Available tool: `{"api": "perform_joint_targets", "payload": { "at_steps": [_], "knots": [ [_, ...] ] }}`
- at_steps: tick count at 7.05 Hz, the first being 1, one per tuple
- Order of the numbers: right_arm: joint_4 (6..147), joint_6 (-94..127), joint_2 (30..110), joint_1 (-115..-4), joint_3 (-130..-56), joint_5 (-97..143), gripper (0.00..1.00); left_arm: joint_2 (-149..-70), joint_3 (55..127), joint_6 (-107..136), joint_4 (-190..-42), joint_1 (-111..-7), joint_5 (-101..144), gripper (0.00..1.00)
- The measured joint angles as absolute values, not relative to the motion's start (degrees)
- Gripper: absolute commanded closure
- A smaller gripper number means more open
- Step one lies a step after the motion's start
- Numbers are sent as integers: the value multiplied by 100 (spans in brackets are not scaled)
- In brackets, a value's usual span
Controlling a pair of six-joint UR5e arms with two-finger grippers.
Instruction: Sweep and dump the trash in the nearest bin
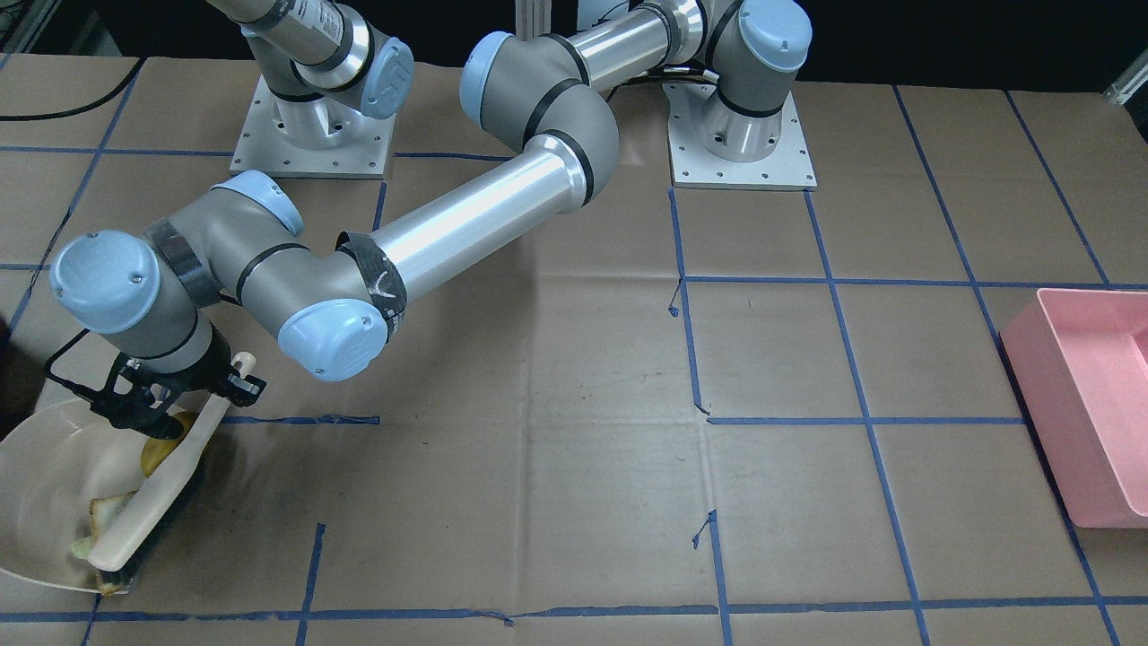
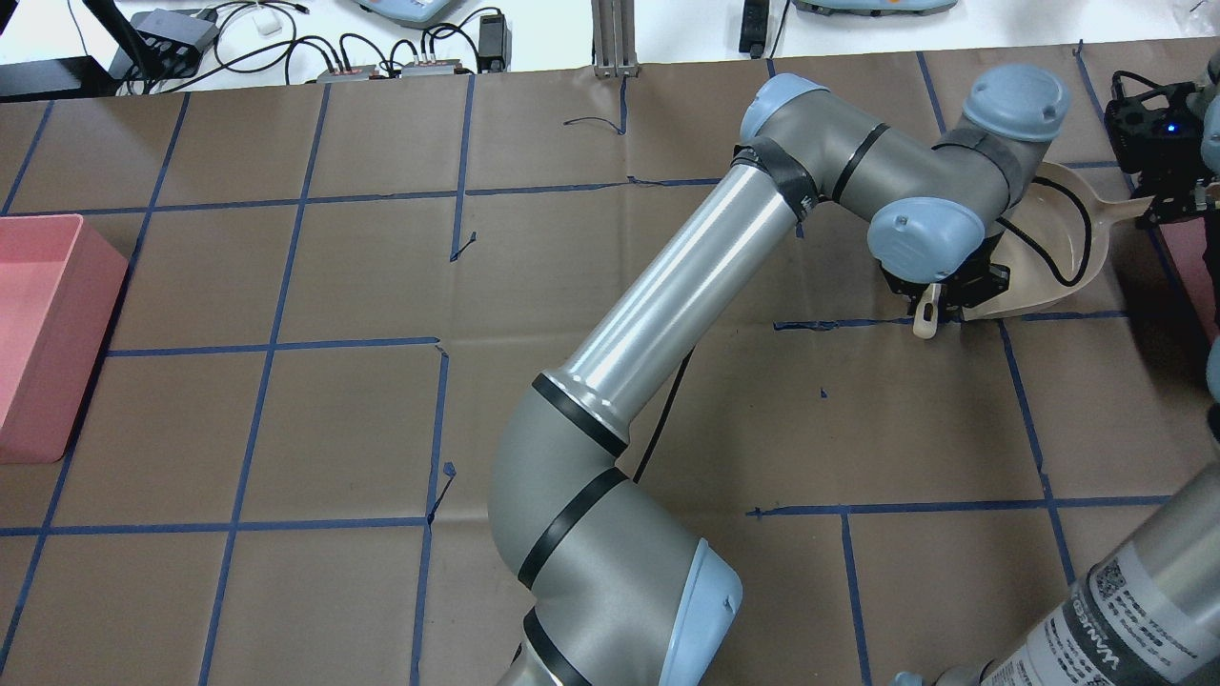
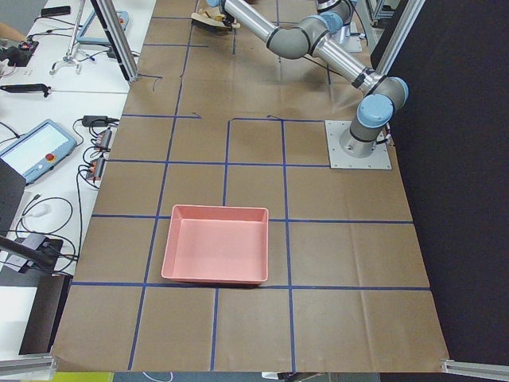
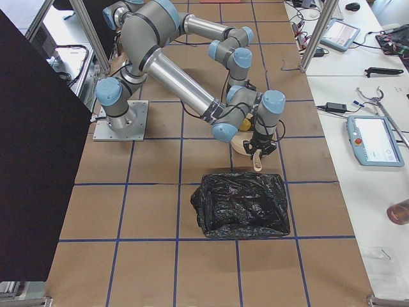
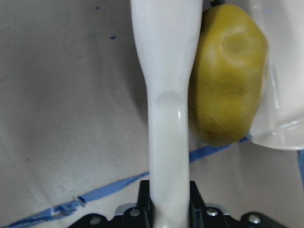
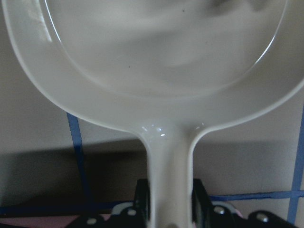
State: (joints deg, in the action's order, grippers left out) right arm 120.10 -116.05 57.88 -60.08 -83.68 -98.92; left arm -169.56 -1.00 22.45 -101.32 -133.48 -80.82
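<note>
My left gripper point(image 1: 215, 393) reaches across to the table's right end and is shut on the cream handle of a brush point(image 1: 157, 493); it also shows in the wrist view point(image 5: 166, 118). The yellow-brown potato-like lump point(image 1: 164, 451) rests against the brush at the lip of the cream dustpan point(image 1: 40, 475); it is large in the left wrist view point(image 5: 228, 80). A white bread slice point(image 1: 109, 511) and a pale greenish one point(image 1: 82, 545) lie in the pan beside the bristles. My right gripper point(image 2: 1158, 195) is shut on the dustpan's handle point(image 6: 168, 161).
A black-bagged bin point(image 4: 239, 204) stands just past the dustpan point(image 4: 245, 144) at the table's right end. A pink bin point(image 2: 43, 333) stands at the far left end. Blue tape lines grid the brown table.
</note>
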Motion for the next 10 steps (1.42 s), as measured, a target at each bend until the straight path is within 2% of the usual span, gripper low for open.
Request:
{"api": "perform_joint_targets", "payload": {
  "at_steps": [5, 10],
  "knots": [
    [12006, -11609, 5785, -6012, -8367, -9888, 97, -16926, -460, 2410, -10296, -13403, -7571, 99],
    [11954, -11625, 5784, -6013, -8367, -9845, 97, -16939, -1061, 2585, -11784, -13293, -7505, 99]
  ]
}}
